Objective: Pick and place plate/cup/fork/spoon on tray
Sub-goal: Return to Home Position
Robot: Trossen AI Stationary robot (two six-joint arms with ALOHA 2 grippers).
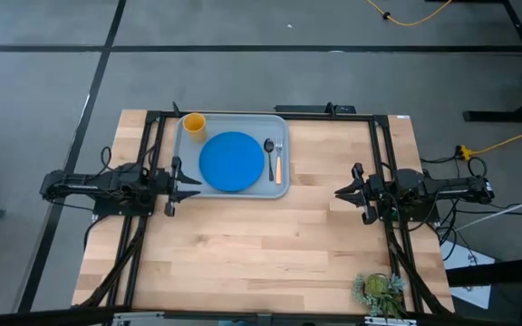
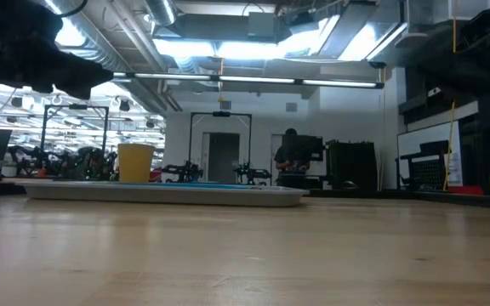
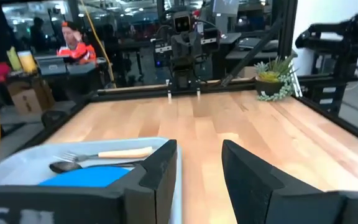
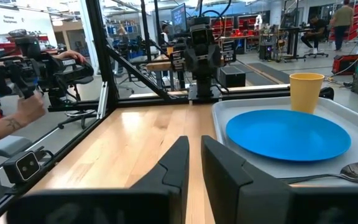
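The tray is carrying plate, cup, spoon and fork; left claw is gaping beside it, right claw barely parted.

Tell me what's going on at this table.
Nothing is being held. The plate, cup, spoon and fork are all on the tray, with spoon and fork side by side right of the plate. The left end effector is open at the tray's left edge. The right end effector is off to the right over the table.
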